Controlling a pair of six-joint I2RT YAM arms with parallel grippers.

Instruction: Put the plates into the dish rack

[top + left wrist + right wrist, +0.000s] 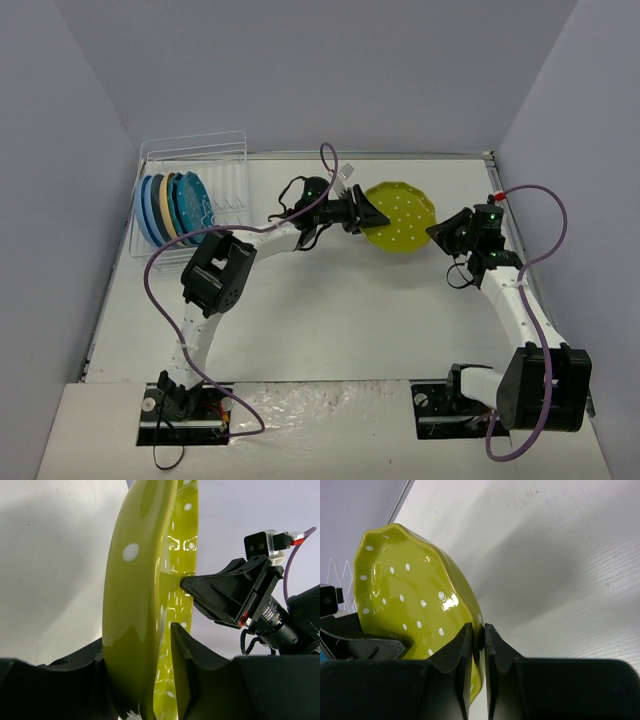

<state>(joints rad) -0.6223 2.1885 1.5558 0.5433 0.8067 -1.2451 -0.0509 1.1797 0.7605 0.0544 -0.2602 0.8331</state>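
Observation:
The lime green dotted plate (400,217) hangs above the table between both arms, tilted on edge. My right gripper (440,232) is shut on its right rim; in the right wrist view (478,630) the two fingers pinch the thin rim of the plate (410,595). My left gripper (372,214) is still partly open around the opposite rim; in the left wrist view (137,642) one finger is behind the plate's (135,580) back and the other in front of its inner face. The white wire dish rack (228,150) stands at the back left, with several plates (172,207), blue, orange-yellow and teal, upright in its slots.
Grey walls close in the table at the back and both sides. The right gripper's body (235,595) faces the left wrist camera across the plate. The left gripper (355,640) shows at the lower left of the right wrist view. Purple cables loop over both arms.

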